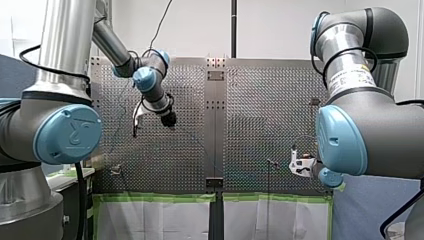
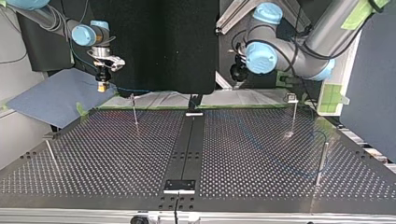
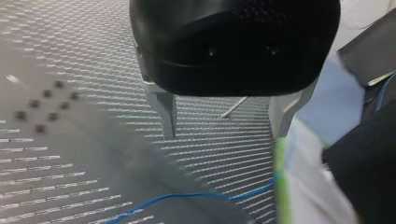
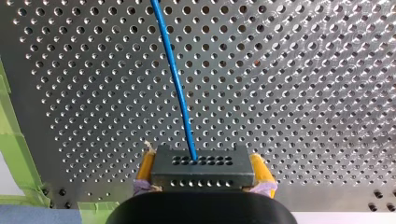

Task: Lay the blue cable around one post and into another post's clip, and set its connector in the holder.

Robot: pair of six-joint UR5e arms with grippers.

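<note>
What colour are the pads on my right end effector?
Yellow; the pads show best in the right wrist view.

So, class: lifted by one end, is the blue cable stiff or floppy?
Probably floppy: the blue cable bows away from the connector and snakes loosely over the table. Being thin, it is likely light and should trail rather than push.
</note>
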